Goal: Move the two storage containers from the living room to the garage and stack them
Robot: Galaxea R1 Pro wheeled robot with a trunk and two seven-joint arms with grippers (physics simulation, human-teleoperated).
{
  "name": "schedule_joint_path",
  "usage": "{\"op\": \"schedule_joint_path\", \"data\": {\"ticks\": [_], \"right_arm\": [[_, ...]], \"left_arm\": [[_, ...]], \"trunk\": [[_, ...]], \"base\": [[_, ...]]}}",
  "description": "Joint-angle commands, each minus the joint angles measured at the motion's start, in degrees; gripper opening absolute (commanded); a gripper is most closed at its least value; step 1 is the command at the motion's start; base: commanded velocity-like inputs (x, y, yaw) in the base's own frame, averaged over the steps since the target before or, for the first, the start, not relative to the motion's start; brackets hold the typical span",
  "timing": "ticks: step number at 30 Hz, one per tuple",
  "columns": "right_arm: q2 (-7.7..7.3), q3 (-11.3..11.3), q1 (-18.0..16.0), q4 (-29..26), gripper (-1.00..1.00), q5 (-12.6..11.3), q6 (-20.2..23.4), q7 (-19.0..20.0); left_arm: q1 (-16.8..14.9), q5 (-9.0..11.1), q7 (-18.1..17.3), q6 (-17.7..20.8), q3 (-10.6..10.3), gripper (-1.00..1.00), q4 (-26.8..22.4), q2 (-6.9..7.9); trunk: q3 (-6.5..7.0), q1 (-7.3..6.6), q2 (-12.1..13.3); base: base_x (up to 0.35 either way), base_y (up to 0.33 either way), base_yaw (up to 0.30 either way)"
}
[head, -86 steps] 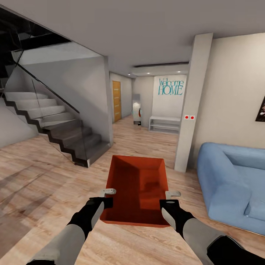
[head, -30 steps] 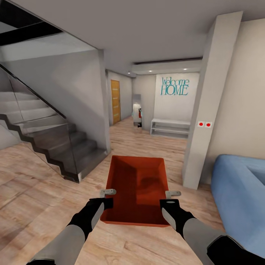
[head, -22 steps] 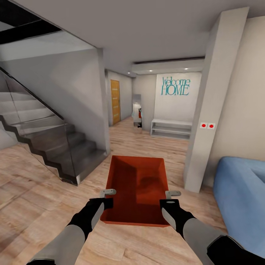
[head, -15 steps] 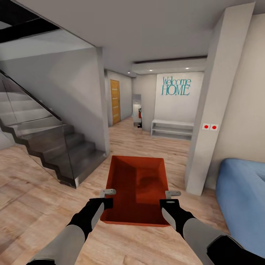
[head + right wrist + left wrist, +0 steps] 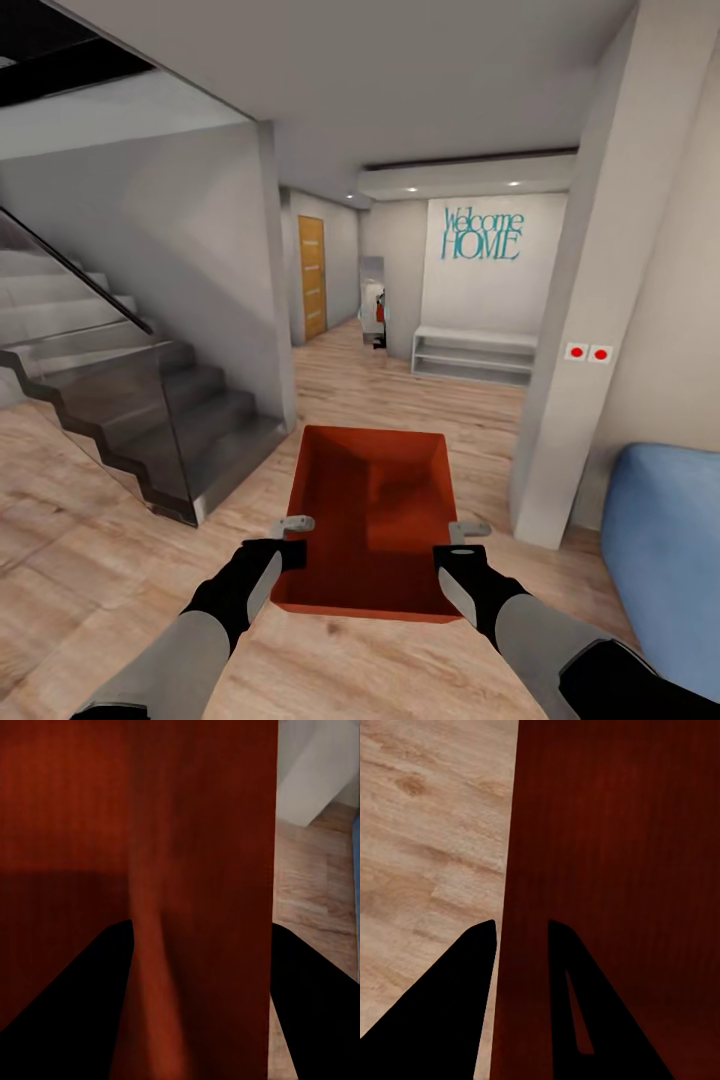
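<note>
Room: living room with wood floor [image 5: 120, 560], glass-sided stairs [image 5: 130, 420] at left, blue sofa [image 5: 665, 540] at right.
Container [image 5: 370, 515]: carried above the floor, between both claws.
Left claw [image 5: 291, 537]: clamped on the container's left wall.
Right claw [image 5: 464, 540]: clamped on the right wall.

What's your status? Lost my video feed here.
Left tool and right tool clamped on opposite side walls of one storage container, carried above wood floor. Staircase on the left, pillar on the right, hallway ahead open.
</note>
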Motion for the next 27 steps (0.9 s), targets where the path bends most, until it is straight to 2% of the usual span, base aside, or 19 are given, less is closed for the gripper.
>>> {"op": "schedule_joint_path", "data": {"ticks": [1, 27], "right_arm": [[0.01, 1.55, 0.04, 0.17, -1.0, -0.9, 0.53, -0.5], [0.07, 1.55, 0.2, 0.79, -1.0, -1.1, 1.3, -0.42]], "left_arm": [[-0.03, -0.89, 0.57, -0.66, 0.19, -1.0, -0.49, -0.33], [-0.03, -0.89, 0.57, -0.66, 0.16, -1.0, -0.39, -0.34]], "trunk": [[-0.03, 0.05, -0.04], [-0.03, 0.05, -0.04]], "base": [[0.322, 0.0, 0.0], [0.322, 0.0, 0.0]]}}
